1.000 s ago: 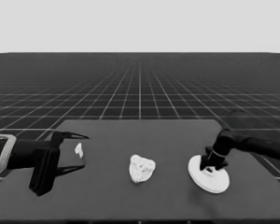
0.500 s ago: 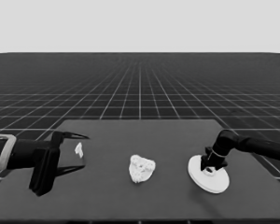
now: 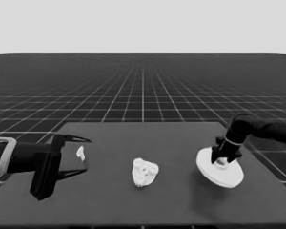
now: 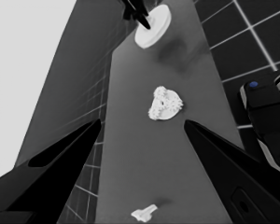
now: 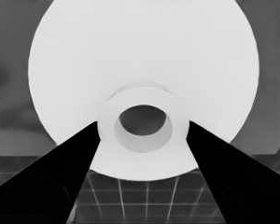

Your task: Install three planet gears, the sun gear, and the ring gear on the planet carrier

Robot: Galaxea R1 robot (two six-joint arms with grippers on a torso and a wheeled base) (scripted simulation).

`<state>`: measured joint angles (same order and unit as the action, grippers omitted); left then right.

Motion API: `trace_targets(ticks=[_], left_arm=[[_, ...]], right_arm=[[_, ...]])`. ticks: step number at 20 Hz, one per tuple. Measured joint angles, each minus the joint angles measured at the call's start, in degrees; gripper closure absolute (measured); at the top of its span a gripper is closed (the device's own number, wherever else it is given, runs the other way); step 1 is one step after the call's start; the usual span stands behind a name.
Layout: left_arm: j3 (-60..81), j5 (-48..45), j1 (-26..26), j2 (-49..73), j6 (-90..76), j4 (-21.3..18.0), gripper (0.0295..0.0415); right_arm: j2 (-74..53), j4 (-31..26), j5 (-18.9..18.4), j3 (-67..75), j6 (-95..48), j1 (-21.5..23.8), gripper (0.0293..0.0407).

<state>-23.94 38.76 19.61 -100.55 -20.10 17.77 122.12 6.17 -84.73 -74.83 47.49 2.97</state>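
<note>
While the left gripper (image 3: 78, 155) waits wide open over the dark table's (image 3: 181, 200) left end, the right gripper (image 3: 222, 161) clasps the hub of the larger white round part (image 3: 220, 172) near the right edge, seemingly lifted, next needing centring over the gear-loaded smaller round part (image 3: 145, 172) mid-table; the right wrist view shows the hub grip.
</note>
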Motion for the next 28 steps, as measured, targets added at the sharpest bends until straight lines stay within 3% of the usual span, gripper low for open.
trace_targets(ticks=[4,5,6,8,10,14,18,28], left_arm=[[0.00,0.00,0.00,0.00,0.00,0.00,0.0326],[0.00,0.00,0.00,0.00,0.00,0.00,0.0326],[0.00,0.00,0.00,0.00,0.00,0.00,0.0326],[0.00,0.00,0.00,0.00,0.00,0.00,0.0326],[0.00,0.00,0.00,0.00,0.00,0.00,0.0326],[0.00,0.00,0.00,0.00,0.00,0.00,0.0326],[0.00,0.00,0.00,0.00,0.00,0.00,0.0326],[0.00,0.00,0.00,0.00,0.00,0.00,0.0326]], right_arm=[[-0.01,-0.37,-0.33,0.00,-0.02,0.45,0.0351],[7.14,2.28,-2.23,7.18,23.01,-0.20,0.0351],[24.06,3.09,-3.82,6.26,34.95,-0.64,0.0351],[43.13,3.07,-4.04,-7.93,35.81,-1.09,0.0351],[49.43,3.01,-3.72,-16.30,33.11,-1.23,0.0352],[52.29,2.98,-3.51,-20.99,31.31,-1.33,0.0351],[53.26,7.68,-2.11,-24.12,29.45,-6.28,0.0351],[53.48,8.22,-1.82,-24.52,30.53,-6.78,0.0352]])
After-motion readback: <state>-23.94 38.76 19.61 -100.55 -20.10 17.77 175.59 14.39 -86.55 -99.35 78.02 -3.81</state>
